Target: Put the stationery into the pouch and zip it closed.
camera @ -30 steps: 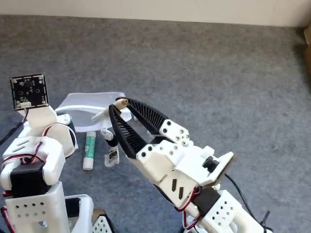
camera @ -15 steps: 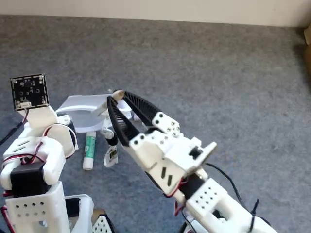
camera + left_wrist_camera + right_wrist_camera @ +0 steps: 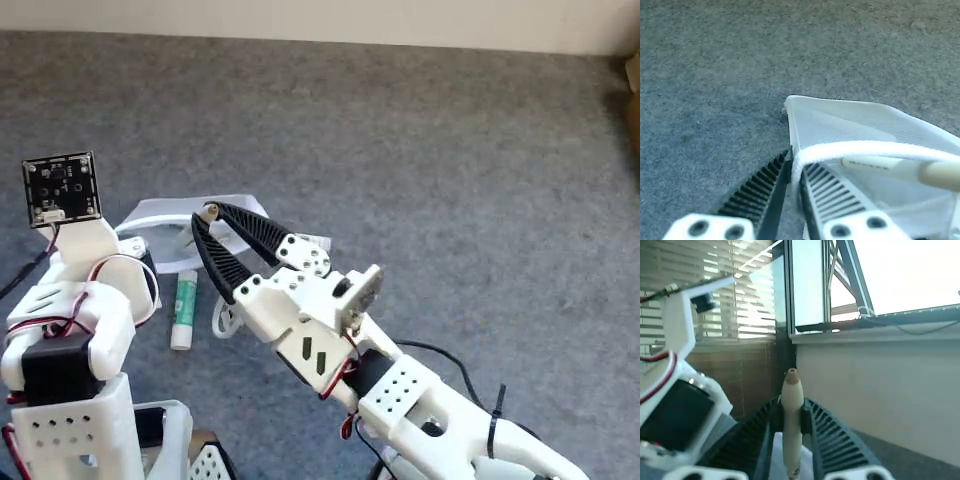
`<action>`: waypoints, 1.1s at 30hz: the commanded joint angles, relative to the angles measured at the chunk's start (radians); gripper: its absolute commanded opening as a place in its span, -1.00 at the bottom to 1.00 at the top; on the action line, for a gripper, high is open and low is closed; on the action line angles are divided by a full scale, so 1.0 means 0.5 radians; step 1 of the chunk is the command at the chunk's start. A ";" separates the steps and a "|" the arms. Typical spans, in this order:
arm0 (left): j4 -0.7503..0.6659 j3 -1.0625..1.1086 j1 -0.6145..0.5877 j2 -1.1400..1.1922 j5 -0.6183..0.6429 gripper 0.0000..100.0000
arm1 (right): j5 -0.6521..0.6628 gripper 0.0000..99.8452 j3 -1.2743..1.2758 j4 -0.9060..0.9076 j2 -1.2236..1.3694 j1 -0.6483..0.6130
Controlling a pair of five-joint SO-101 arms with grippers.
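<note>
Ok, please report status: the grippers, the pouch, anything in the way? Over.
Left gripper shut on pouch rim. Right gripper shut on pen, at pouch mouth. Glue stick on carpet beside pouch. Nothing blocking.

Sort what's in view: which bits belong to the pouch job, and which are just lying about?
Job:
- pouch, rim pinched in the left tool
- pen, held in the right tool
- glue stick on the carpet
- small white item beside it, likely stationery

Lying about:
- black cable
- brown object at the edge
</note>
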 commanded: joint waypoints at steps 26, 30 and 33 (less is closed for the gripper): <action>-0.012 0.008 -0.195 -0.008 0.006 -0.99 | -0.012 -0.58 -0.345 1.493 -0.723 0.124; -0.028 0.044 -0.247 -0.008 0.006 -0.99 | -0.012 -0.58 -0.588 1.892 -0.680 0.201; -0.043 0.048 -0.336 -0.008 0.009 -0.99 | -0.012 -0.58 -0.744 2.128 -0.615 0.259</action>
